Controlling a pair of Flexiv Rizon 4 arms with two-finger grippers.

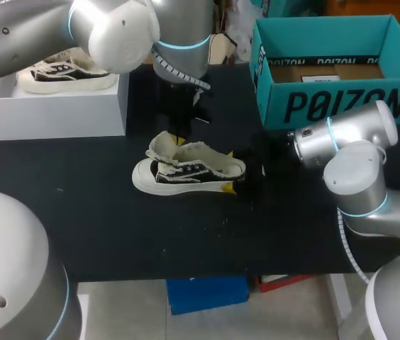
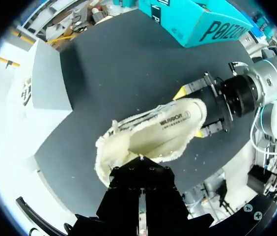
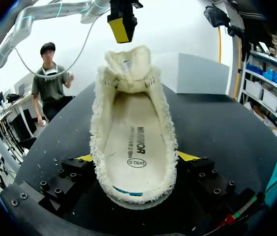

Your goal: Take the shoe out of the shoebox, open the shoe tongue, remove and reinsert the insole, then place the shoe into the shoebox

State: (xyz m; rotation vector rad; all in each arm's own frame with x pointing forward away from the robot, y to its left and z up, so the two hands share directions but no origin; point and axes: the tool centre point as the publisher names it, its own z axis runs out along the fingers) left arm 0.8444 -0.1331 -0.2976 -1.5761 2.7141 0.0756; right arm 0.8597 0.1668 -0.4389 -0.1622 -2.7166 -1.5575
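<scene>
A black canvas shoe (image 1: 186, 171) with cream fleece lining lies on its sole mid-table, toe to the left. My right gripper (image 1: 231, 170) is shut on its heel, one yellow tip against each side (image 3: 85, 158). Inside the shoe the printed insole (image 3: 136, 142) lies flat. The fleecy tongue (image 3: 127, 61) stands up and back toward the toe. My left gripper (image 1: 180, 138) hangs just over the tongue's tip, fingers (image 3: 122, 28) shut; I see no tongue held between them. From the left wrist, the shoe (image 2: 165, 130) lies right ahead of the shut gripper (image 2: 141, 164). The teal shoebox (image 1: 328, 71) stands open at the back right.
A white box (image 1: 51, 110) at the back left carries a second, similar shoe (image 1: 62, 74). The black tabletop (image 1: 115, 227) stretches bare in front of the shoe down to its near edge.
</scene>
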